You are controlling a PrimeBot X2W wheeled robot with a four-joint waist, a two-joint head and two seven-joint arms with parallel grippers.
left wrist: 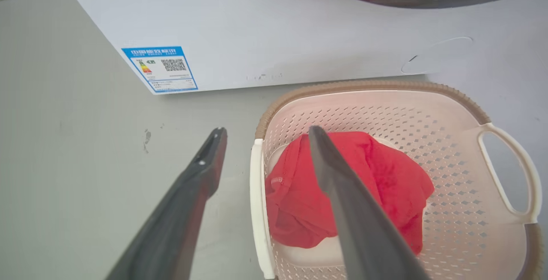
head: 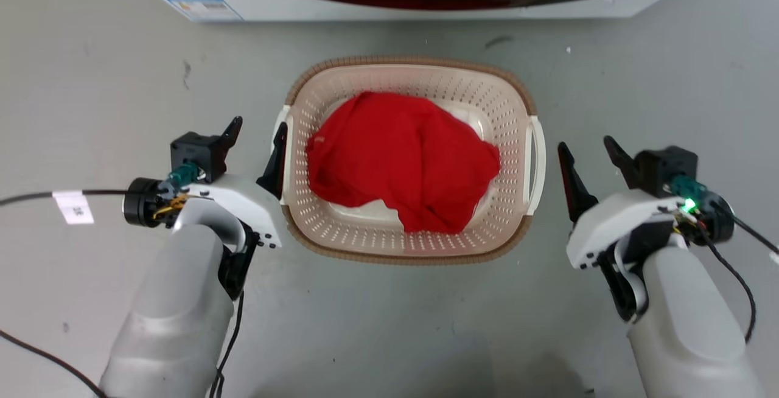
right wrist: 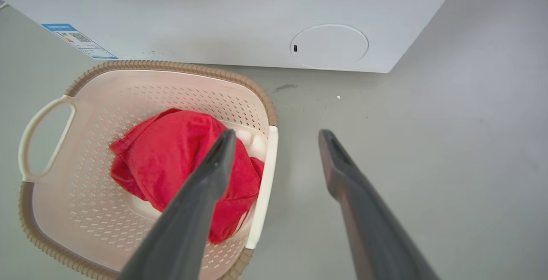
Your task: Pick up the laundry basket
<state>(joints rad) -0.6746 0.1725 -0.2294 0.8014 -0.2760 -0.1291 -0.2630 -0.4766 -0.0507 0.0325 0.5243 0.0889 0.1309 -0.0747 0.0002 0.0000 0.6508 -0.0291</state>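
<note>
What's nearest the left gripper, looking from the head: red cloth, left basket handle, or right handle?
1. Left handle, right beside the left gripper.
2. Red cloth, middle of the laundry basket.
3. Right handle, far side.

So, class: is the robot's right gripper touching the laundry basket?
Apart. In the head view, a strip of bare floor shows between the right gripper and the laundry basket.
</note>
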